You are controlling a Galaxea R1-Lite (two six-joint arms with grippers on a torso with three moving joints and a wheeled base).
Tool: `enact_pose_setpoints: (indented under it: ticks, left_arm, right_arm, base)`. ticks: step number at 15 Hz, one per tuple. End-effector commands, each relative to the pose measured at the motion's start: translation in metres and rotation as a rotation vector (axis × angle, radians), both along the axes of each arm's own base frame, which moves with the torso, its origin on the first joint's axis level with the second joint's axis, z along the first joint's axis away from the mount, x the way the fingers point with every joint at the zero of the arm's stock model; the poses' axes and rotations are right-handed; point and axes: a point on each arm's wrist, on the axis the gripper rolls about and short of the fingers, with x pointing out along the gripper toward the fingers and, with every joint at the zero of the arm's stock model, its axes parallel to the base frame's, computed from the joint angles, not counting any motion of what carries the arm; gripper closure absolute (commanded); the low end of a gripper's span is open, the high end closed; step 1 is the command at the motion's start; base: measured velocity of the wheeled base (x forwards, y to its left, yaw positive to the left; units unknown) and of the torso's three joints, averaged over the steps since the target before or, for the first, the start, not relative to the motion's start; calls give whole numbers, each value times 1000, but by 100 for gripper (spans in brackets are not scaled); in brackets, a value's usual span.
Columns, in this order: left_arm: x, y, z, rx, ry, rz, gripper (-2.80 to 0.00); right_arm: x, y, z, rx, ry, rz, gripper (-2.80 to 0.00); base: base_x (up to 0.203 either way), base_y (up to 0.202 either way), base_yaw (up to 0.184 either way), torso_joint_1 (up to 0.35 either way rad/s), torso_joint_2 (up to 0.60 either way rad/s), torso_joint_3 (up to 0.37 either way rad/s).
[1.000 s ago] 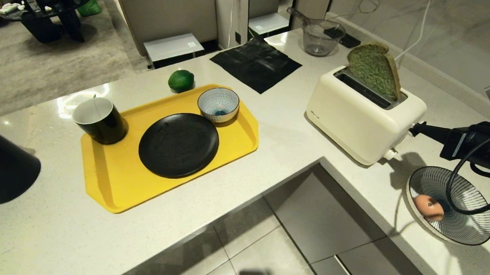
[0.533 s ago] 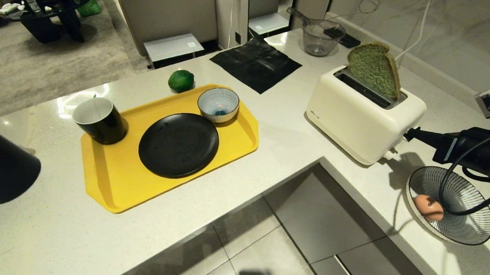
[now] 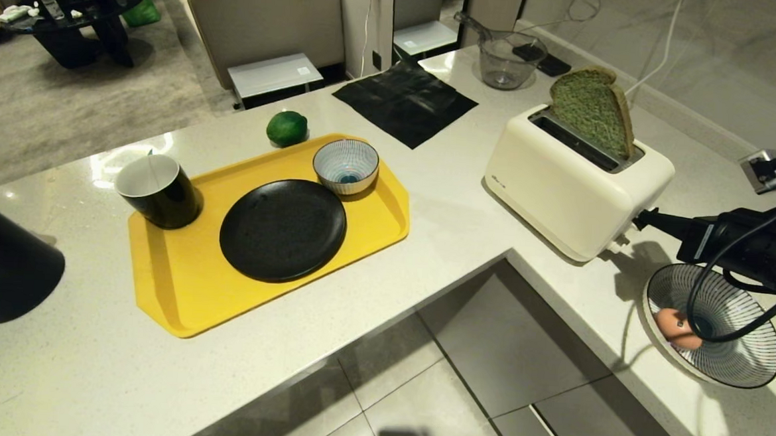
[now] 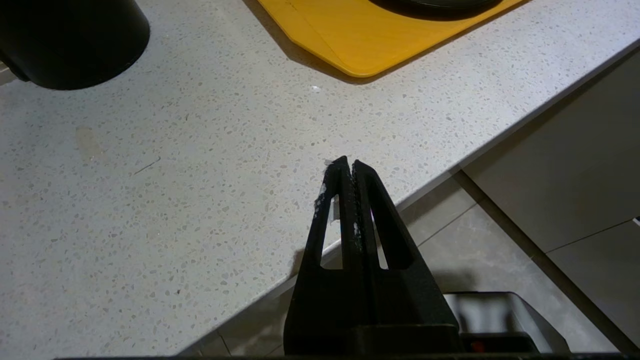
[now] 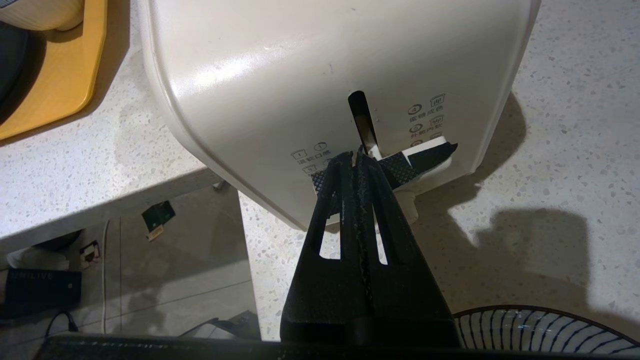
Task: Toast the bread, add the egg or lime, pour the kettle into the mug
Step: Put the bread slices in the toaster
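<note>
Head view: the pale green, brown-crusted bread [image 3: 593, 109] stands in the cream toaster [image 3: 576, 181] near the counter's inner corner. Right wrist view: the right gripper [image 5: 356, 159], fingers pressed together, meets the toaster's lever [image 5: 400, 167] (contact unclear). Left wrist view: the left gripper [image 4: 348, 167], closed, hangs over the counter's edge.

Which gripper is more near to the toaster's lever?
Right. The right gripper, shut, sits at the toaster's lever. The left gripper, shut, hangs over the counter edge near the kettle, far away.
</note>
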Motion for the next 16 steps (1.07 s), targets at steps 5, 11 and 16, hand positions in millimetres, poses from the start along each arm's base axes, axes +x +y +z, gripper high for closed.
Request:
enact_pose_setpoints:
  ticks: [5,11,16]
  left_arm:
    - [0,0,0,0,-1,1,0]
    - [0,0,0,0,-1,1,0]
    - [0,0,0,0,-1,1,0]
  right_arm:
    - [3,-1,-5,2,15,2,0]
    - [-4,-1,8,-3,-30,-6,0]
    - [-22,2,42,-20,-142,-13,0]
  base:
    - [0,0,0,0,0,0]
    - [0,0,0,0,0,0]
    - [0,0,0,0,0,0]
